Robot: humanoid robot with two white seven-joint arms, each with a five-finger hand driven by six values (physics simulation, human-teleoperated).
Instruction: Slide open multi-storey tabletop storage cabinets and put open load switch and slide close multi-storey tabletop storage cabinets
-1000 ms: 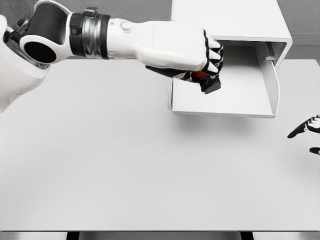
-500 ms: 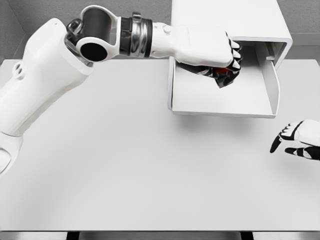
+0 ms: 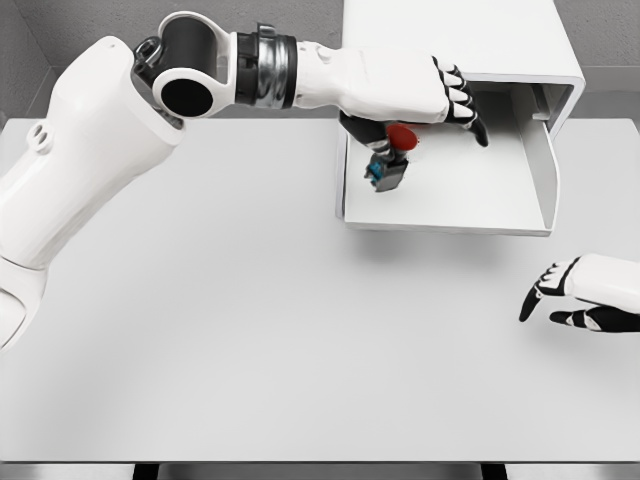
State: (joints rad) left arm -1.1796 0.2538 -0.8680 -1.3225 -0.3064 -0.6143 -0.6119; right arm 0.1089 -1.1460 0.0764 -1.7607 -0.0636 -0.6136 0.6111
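Left hand [image 3: 440,95] is stretched over the pulled-out drawer [image 3: 450,195], fingers [image 3: 468,108] spread and reaching toward the cabinet's dark opening, gripping nothing. Just beneath the palm sits the load switch [image 3: 390,158], red knob up top, dark body with a blue-green patch lower down, in the drawer's left rear part near its left wall. Whether the thumb touches the red knob, I cannot tell; the hand's underside is in shadow there. The drawer juts forward from the white storage cabinet [image 3: 450,35], its front lip toward us and its right side wall standing up. The left arm sweeps in from the lower left, elbow joint high over the table [image 3: 200,350]. Out at the right edge, the right hand [image 3: 575,295] hovers over the table, fingers loosely extended and apart, empty, well clear of the drawer.
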